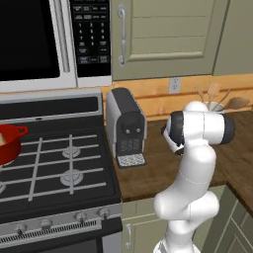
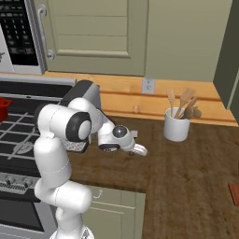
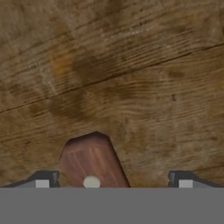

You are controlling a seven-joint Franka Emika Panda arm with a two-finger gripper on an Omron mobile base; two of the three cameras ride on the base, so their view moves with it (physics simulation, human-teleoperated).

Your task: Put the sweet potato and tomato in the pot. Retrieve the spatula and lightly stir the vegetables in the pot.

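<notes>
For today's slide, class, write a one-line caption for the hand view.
Open gripper poised over the wooden counter, a brown handle end between its fingertips.

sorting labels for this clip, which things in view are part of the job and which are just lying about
Part of the job:
- glossy red round pot on the stove
- brown wooden handle end between the open hand's fingertips, possibly the spatula

Just lying about:
- dark grey coffee machine
- white utensil crock
- microwave
</notes>
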